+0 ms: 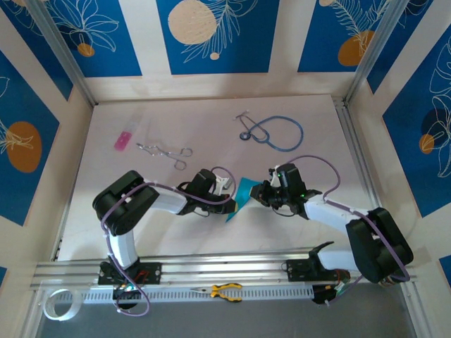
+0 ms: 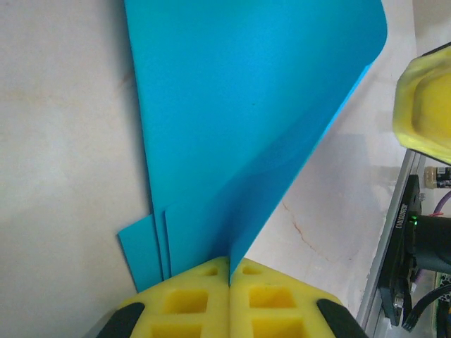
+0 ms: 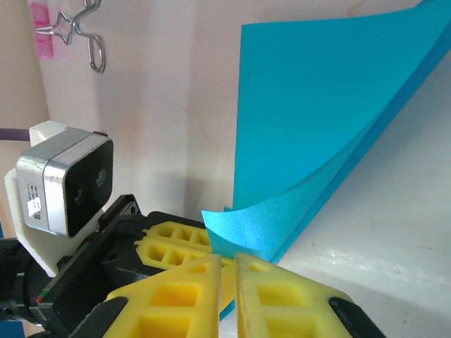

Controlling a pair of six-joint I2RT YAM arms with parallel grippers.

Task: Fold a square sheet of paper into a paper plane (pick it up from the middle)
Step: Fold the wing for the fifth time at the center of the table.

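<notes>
The square sheet of paper is a folded cyan shape lying between the two arms. In the left wrist view the paper has flat layers on the table and one flap standing upright. My left gripper is shut on the base of that flap, and it comes in from the paper's left. My right gripper meets the paper from the right. Its jaws stand almost together with a thin slit. A curled corner of the paper touches its tips; whether it is pinched I cannot tell.
A blue-tubed stethoscope lies at the back right. Metal tongs and a small pink rectangle lie at the back left. Yellow-handled pliers rest on the front rail, near a tape roll.
</notes>
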